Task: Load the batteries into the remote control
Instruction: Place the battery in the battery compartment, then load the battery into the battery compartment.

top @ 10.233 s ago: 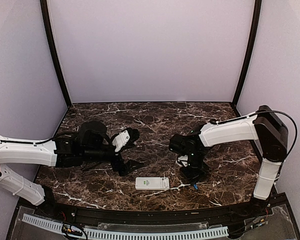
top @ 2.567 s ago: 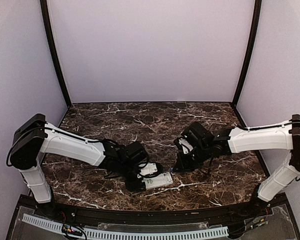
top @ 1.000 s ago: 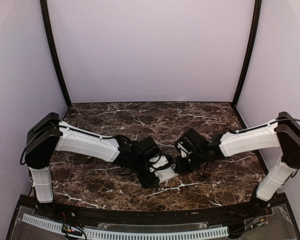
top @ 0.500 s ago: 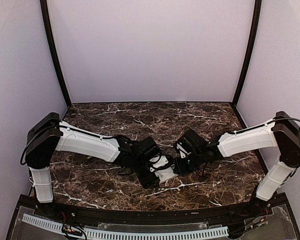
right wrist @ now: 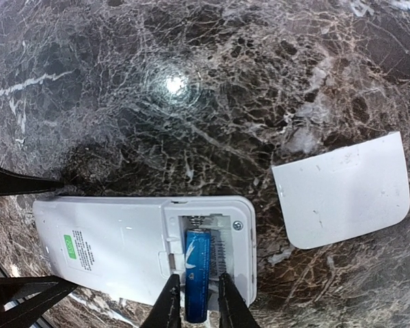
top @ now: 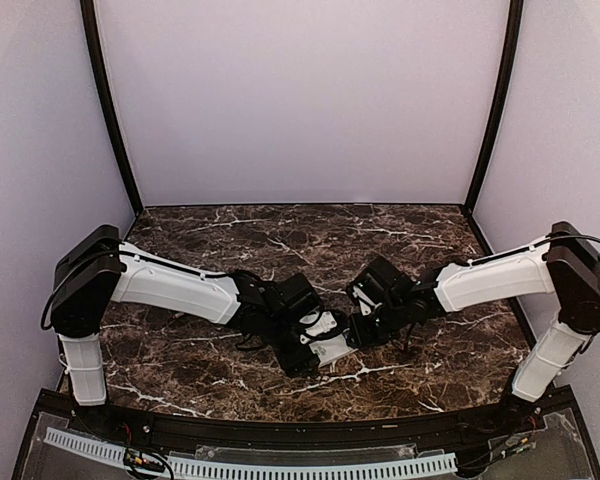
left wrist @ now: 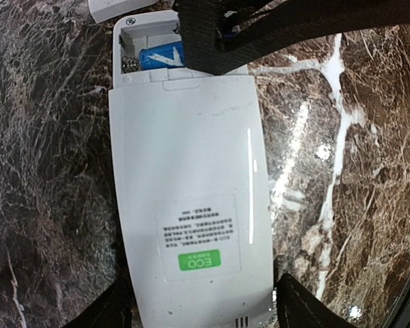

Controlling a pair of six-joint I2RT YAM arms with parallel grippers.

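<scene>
- White plastic remote (left wrist: 191, 205) lies back-up on the dark, white-veined marble-look surface (top: 230, 230), close to the near edge and about midway between the left and right edges.
- Its long axis runs roughly along that near edge, slightly slanted. The open battery bay points toward the right arm and the labelled end toward the left arm.
- Blue battery (right wrist: 198, 273), a slim cylinder with a darker end, sits in the bay crosswise to the remote's long axis. Coiled metal springs (right wrist: 215, 254) sit just beside it, and a small screw (right wrist: 238, 224) sits in the bay's corner.
- Left gripper (left wrist: 205, 304) is clamped on the remote, one dark finger pressed against each long side at the labelled end.
- Right gripper (right wrist: 197, 280) reaches into the bay with a finger close on each side of the battery. The pictures do not settle whether the jaws are pinching it or standing just clear.
- A green label (left wrist: 198, 260) on the remote's back reads "ECO". The lines of small print above it are too fine to read.
- The remote's back is smooth and slightly glossy with rounded corners.
- The cover (right wrist: 342, 191), a flat white rectangle with rounded corners, lies on the surface just past the bay end, apart from the remote.
</scene>
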